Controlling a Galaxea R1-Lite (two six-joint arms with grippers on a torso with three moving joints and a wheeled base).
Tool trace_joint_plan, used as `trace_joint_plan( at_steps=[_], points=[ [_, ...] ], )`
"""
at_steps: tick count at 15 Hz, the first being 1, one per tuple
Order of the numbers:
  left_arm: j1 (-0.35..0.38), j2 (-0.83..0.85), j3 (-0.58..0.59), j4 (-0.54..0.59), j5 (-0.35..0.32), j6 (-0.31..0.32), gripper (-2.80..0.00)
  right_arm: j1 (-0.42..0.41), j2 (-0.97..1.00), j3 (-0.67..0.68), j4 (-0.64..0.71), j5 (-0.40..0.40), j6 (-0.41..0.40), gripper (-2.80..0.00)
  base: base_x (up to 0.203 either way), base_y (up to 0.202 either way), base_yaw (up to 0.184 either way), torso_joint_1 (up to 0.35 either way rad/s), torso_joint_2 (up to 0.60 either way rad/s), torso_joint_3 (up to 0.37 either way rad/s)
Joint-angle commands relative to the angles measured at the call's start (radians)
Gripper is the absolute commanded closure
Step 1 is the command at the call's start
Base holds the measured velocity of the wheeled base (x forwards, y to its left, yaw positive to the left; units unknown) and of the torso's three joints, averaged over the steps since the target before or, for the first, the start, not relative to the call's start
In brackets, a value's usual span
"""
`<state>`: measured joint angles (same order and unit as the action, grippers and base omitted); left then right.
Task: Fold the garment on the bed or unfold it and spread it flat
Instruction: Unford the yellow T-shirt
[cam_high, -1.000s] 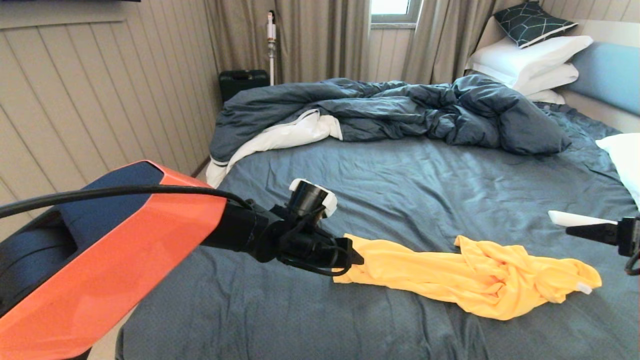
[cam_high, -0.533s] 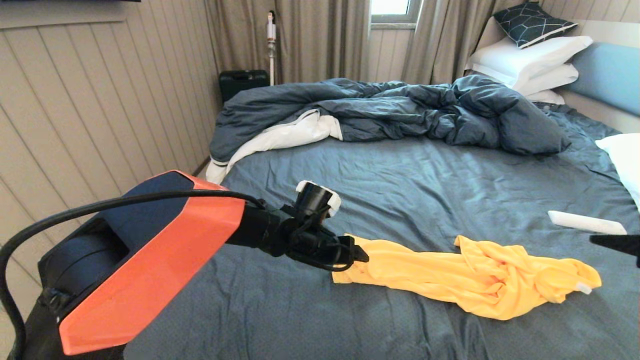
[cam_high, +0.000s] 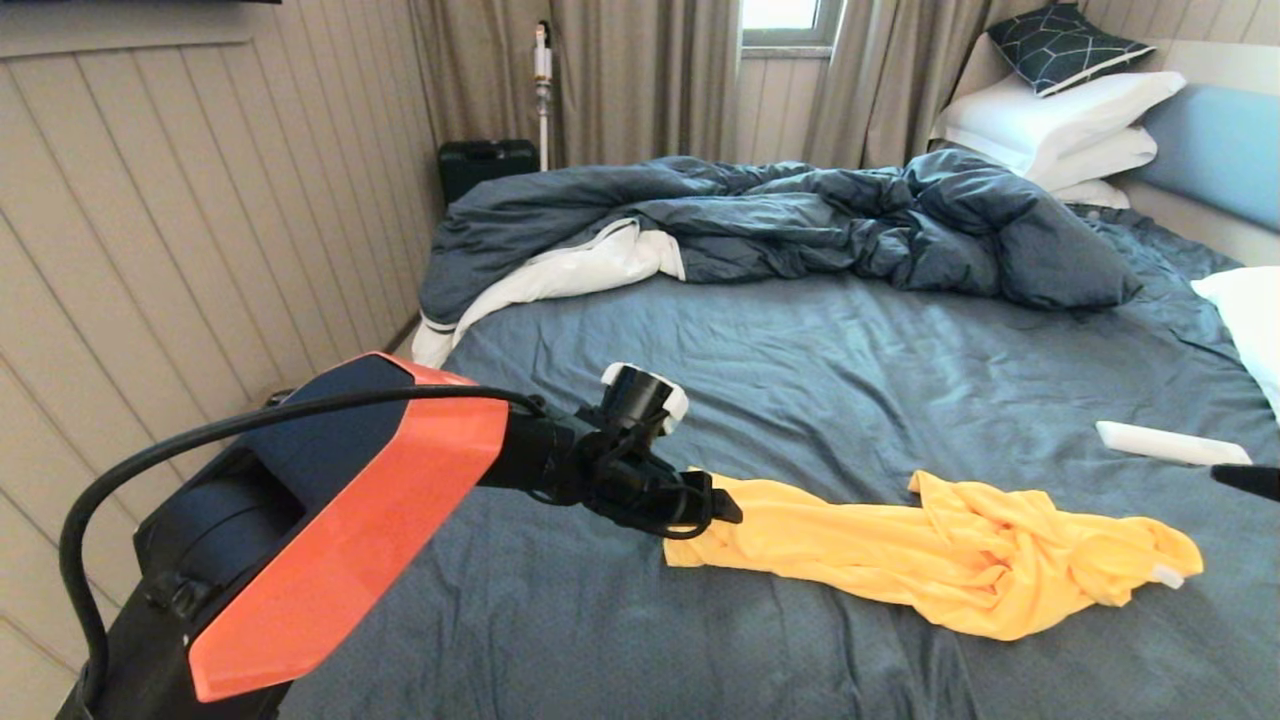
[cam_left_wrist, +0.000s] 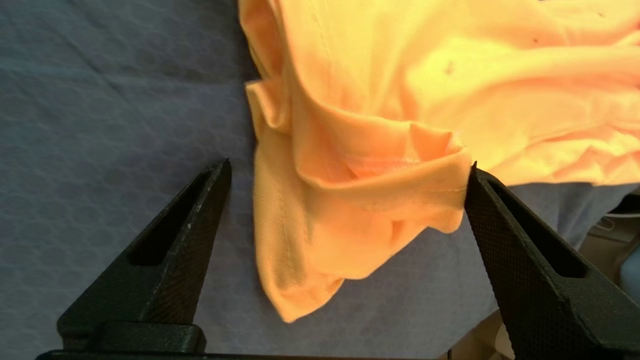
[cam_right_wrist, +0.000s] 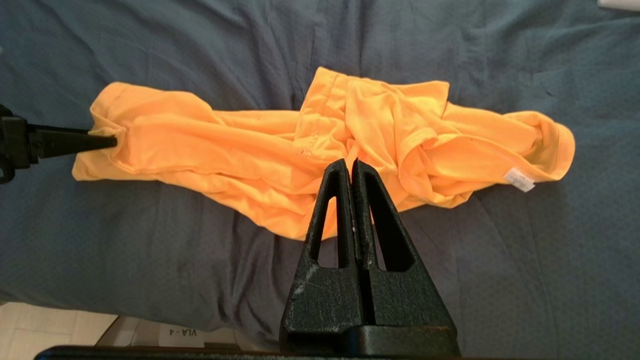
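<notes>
One garment (cam_high: 930, 565) — bunched lengthwise near the front edge of the bed (cam_high: 850, 380), bare sheet open all round it. Two grippers. Left gripper (cam_left_wrist: 345, 165) spread wide over the garment's left end, one finger (cam_left_wrist: 500, 225) touching a fold, nothing clamped. Right gripper (cam_right_wrist: 351, 167) clenched, empty, held above the cloth. One duvet (cam_high: 780, 225) heaped at the far side — one white flat object (cam_high: 1165, 443) near the right edge.
</notes>
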<state>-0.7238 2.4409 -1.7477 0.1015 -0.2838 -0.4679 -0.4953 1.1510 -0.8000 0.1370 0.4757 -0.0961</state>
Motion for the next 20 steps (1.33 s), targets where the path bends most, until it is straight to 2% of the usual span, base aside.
trace_joint_plan(
  at_steps=[1,3,4,8,14,17,20],
  points=[
    [-0.019,0.0,0.0,0.006,-0.004,-0.001,-2.8,0.0,-0.001,-0.003,0.0,0.003,-0.001,0.0,0.0,0.0,0.0,0.0,0.0,0.0],
    [-0.026,-0.003,0.003,0.026,-0.004,0.006,-2.8,-0.002,0.003,-0.011,0.0,0.003,0.001,0.0,0.0,0.0,0.0,0.0,0.0,0.0],
    [-0.032,-0.005,0.005,0.037,-0.006,0.008,0.0,-0.002,0.002,-0.013,0.0,0.003,0.001,0.0,0.0,0.0,0.0,0.0,0.0,0.0],
    [-0.055,-0.011,-0.006,0.035,-0.008,0.008,0.0,-0.002,0.01,-0.017,-0.004,0.003,-0.002,0.0,0.0,0.0,0.0,0.0,0.0,0.0],
    [-0.054,0.0,-0.024,0.038,-0.01,-0.009,0.0,-0.002,0.004,-0.022,-0.004,0.001,-0.004,0.0,0.0,0.0,0.0,0.0,0.0,0.0],
    [-0.03,-0.032,0.032,0.044,-0.003,-0.01,0.0,0.0,0.001,-0.022,-0.004,0.001,-0.004,0.0,0.0,0.0,0.0,0.0,0.0,0.0],
    [0.027,-0.119,0.159,0.035,-0.002,-0.011,0.0,0.001,0.007,-0.019,-0.004,0.003,-0.005,0.0,0.0,0.0,0.0,0.0,0.0,0.0]
  ],
)
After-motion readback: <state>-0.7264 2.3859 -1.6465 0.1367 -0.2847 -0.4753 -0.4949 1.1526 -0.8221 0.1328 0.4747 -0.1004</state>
